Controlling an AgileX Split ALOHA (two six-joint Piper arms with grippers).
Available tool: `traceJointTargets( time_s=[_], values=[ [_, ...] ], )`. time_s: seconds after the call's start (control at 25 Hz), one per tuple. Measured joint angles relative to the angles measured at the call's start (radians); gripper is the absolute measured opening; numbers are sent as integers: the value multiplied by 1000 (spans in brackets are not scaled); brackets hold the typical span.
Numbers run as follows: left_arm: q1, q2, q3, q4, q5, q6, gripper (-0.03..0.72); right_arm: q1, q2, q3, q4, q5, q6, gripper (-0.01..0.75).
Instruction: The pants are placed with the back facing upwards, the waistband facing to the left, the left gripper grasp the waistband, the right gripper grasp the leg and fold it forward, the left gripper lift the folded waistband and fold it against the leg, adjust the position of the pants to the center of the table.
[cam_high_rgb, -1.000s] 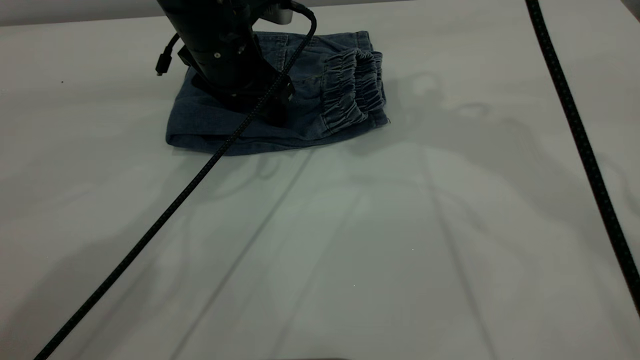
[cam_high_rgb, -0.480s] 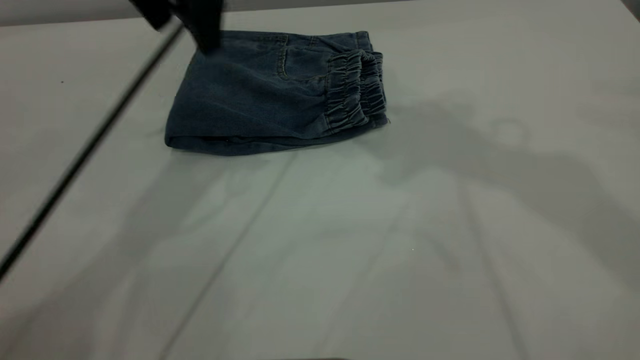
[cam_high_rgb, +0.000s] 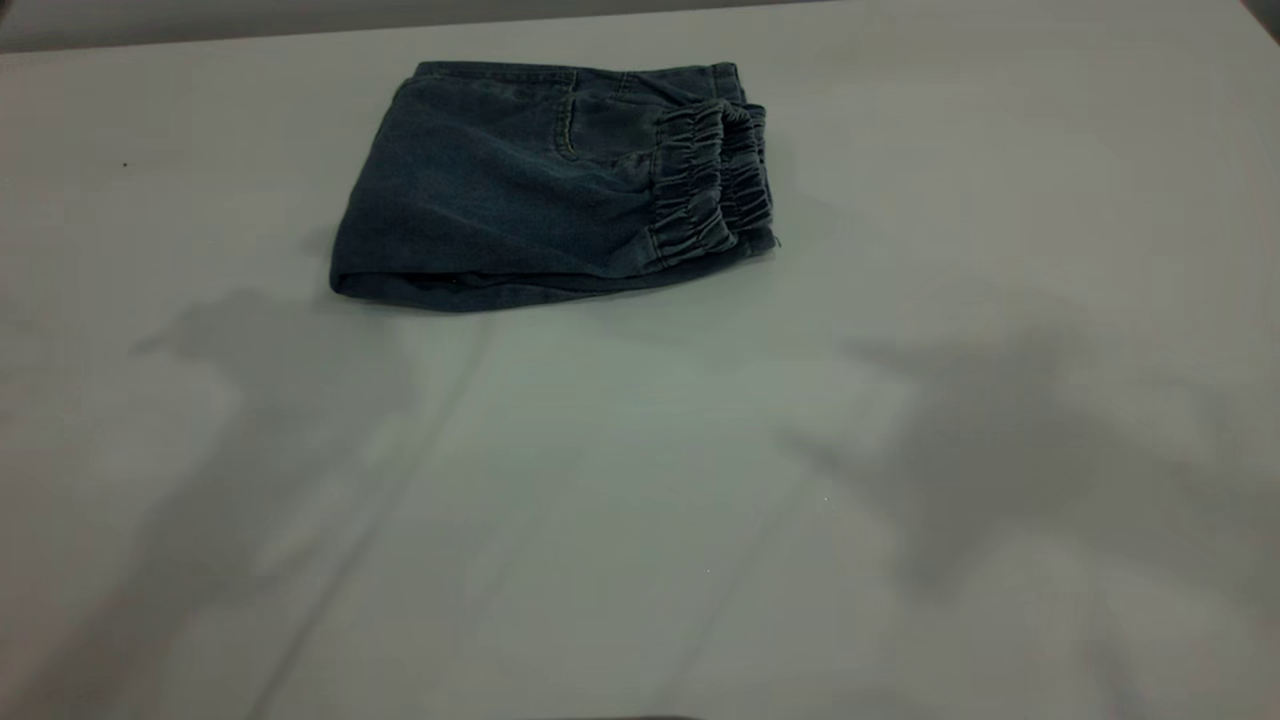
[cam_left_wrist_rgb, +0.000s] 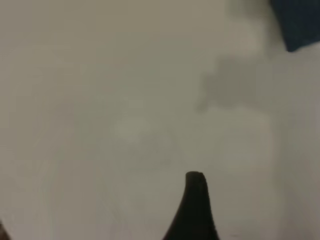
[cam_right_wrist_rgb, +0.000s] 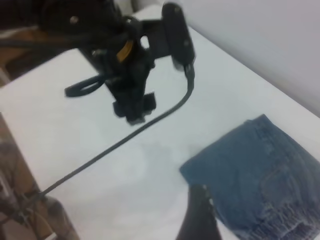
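A: The pants (cam_high_rgb: 540, 190) lie folded, toward the table's (cam_high_rgb: 640, 480) far side, left of middle; waistband (cam_high_rgb: 710, 180) bunched on the right edge.

B: Grippers?

A: Left gripper (cam_right_wrist_rgb: 132, 107) hangs above bare tabletop, well apart from the denim. Right gripper (cam_right_wrist_rgb: 200, 215) is raised, well away from the fold. Can't tell whether either's fingers are spread or pressed together.

B: Remaining step?

A: Probably none; the arms are withdrawing. Slide the stack flat, pressing both layers, or the fold slips.

B: Surface?

A: Smooth, pale, shadowed; a plain wall (cam_right_wrist_rgb: 280, 45) behind.
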Motion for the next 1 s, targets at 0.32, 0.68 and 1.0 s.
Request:
traceJointTargets(
  time_s=[0.32,0.68,1.0],
  values=[
    [0,-203,0,-54,1,-2,565,0,-142,0,-37,187,93,465],
    [0,-587,0,-277,1,98,565,0,-268,149,-84,223,207,465],
    [0,-1031,154,-461,1,175,565,0,-555,394,-91,223,218,465]
  ],
)
